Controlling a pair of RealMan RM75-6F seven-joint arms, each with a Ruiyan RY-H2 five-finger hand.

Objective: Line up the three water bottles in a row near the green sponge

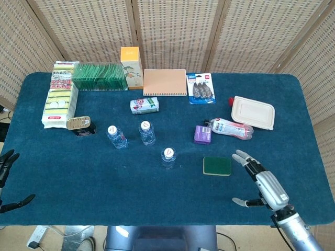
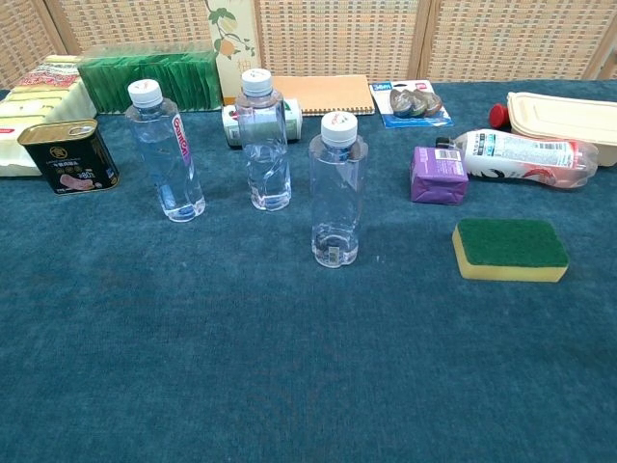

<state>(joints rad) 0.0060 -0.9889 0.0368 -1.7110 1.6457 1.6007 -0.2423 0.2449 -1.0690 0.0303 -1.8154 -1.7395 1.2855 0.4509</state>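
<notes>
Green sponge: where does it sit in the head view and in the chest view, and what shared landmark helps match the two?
Head view: the green sponge lies right of centre, just left of the right hand, which hovers open.
Chest view: the sponge lies at the right, yellow underside showing; no hand is visible.
Shared landmark: the purple box just behind the sponge in both.

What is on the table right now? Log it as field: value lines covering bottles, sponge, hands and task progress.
bottles: three upright, capped; left bottle, middle bottle, nearest bottle
sponge: green sponge flat, right of nearest bottle, apart from it
right hand: right hand over the table right of the sponge, fingers spread, holding nothing
left hand: left hand at the table's left edge, empty
progress: bottles untouched, not yet in a row
</notes>
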